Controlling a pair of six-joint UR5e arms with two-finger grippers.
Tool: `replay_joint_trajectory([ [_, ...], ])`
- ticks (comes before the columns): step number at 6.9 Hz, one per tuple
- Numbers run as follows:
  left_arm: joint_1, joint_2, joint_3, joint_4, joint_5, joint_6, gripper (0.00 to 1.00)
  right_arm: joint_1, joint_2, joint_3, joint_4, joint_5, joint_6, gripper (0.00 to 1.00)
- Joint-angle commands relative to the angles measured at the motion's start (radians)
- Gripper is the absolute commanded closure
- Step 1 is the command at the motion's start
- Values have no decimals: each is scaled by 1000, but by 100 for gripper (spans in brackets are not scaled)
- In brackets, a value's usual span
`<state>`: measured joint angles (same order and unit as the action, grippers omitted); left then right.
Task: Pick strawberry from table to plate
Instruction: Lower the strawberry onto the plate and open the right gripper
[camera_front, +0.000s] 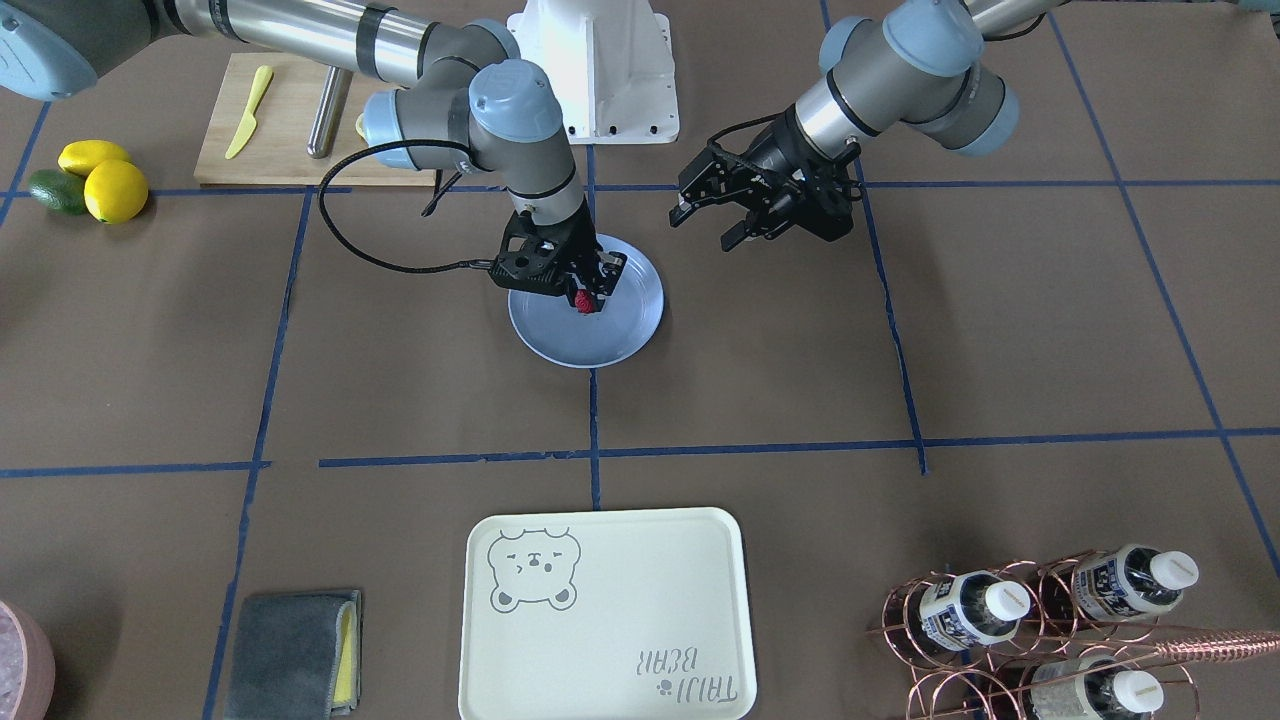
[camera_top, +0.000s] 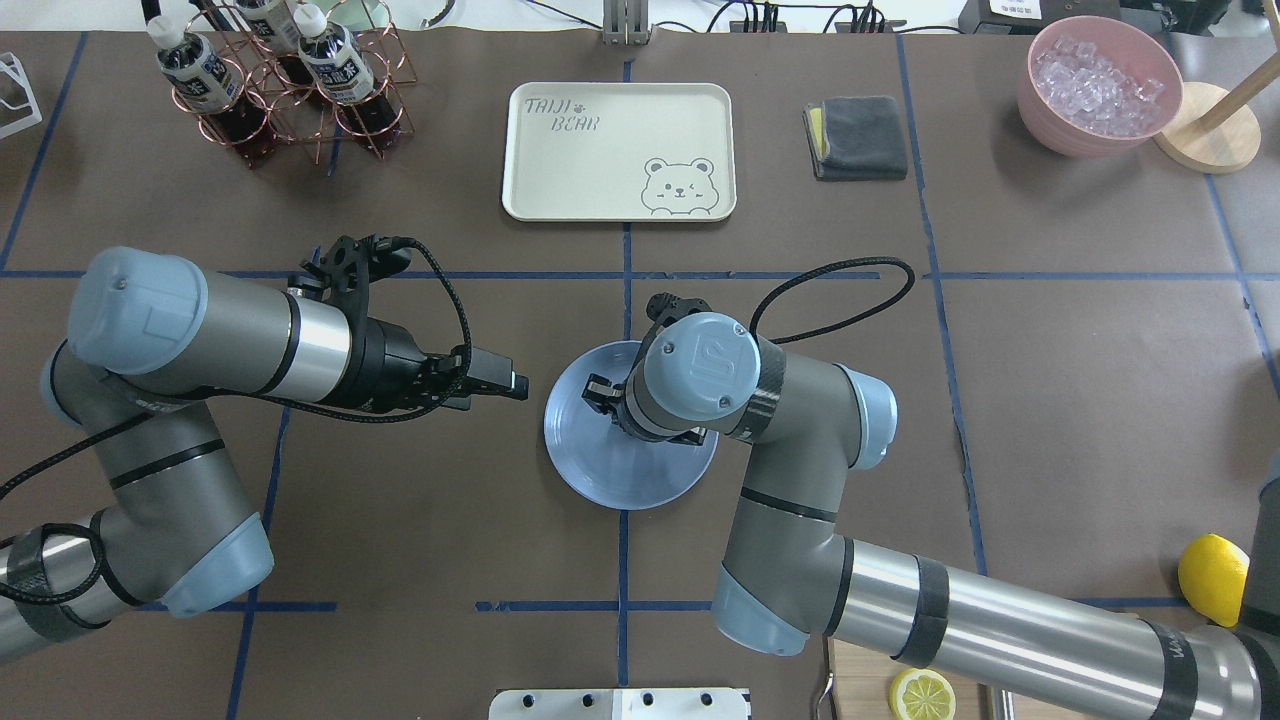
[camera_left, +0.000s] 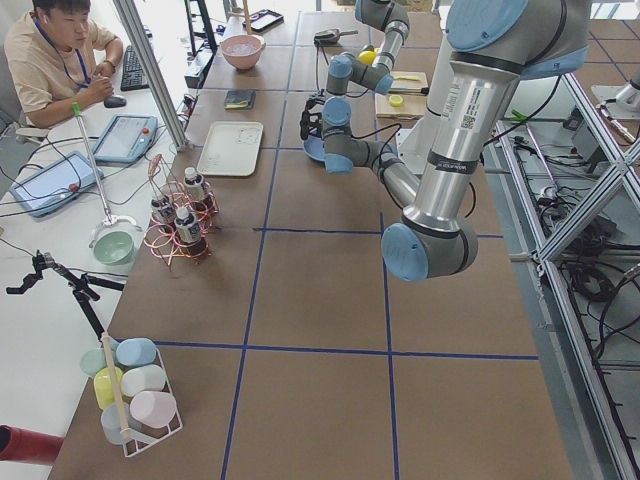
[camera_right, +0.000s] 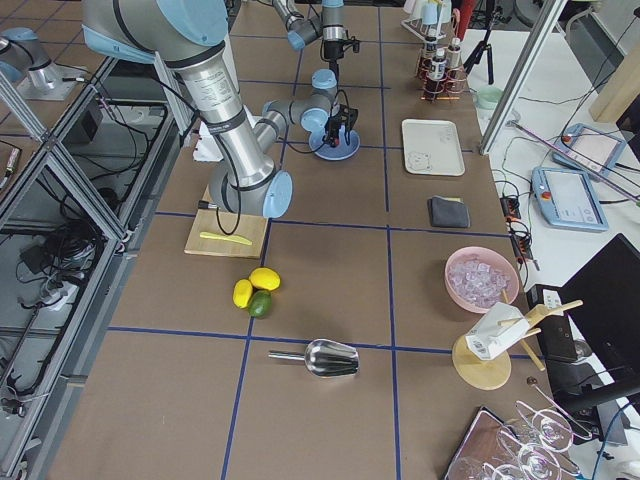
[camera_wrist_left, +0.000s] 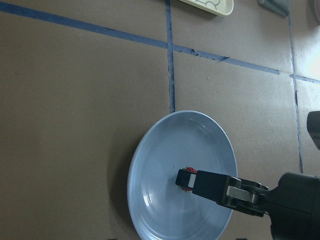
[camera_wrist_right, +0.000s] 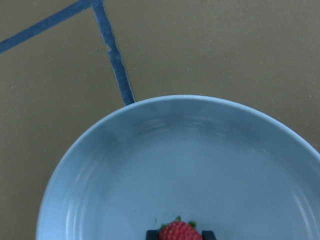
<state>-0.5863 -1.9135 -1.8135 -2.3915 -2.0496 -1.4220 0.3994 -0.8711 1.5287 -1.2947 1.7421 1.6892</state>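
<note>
R pincer (camera_front: 588, 291) grips small dark-red strawberry (camera_front: 582, 299) over glossy pale-blue round plate (camera_front: 605, 345); dropped from height, it may roll off.

One strawberry (camera_front: 581, 299), one plate (camera_front: 600, 345), one tray (camera_front: 620, 640), two whole lemons (camera_front: 116, 190), three bottles (camera_front: 975, 607).

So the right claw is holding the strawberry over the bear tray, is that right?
Not quite. The right claw holds the strawberry over the pale blue plate, not the bear tray. The exterior front-facing view shows it.
</note>
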Motion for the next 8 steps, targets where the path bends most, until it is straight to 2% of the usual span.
replay_joint_trajectory([
  [1, 0, -2, 2, 0, 0, 0, 17, -8, 32, 1, -78, -53, 0, 0],
  [3, 0, 1, 6, 0, 0, 0, 17, -8, 30, 13, -83, -53, -3, 0],
  [5, -12, 10, 6, 2, -1, 2, 17, 2, -26, 101, -125, -46, -11, 0],
  [6, -26, 34, -1, 2, -3, 3, 17, 36, -98, 187, -126, -12, -17, 0],
  [8, -70, 73, 11, 5, -1, 12, 17, 140, -307, 370, -120, 139, -136, 0],
])
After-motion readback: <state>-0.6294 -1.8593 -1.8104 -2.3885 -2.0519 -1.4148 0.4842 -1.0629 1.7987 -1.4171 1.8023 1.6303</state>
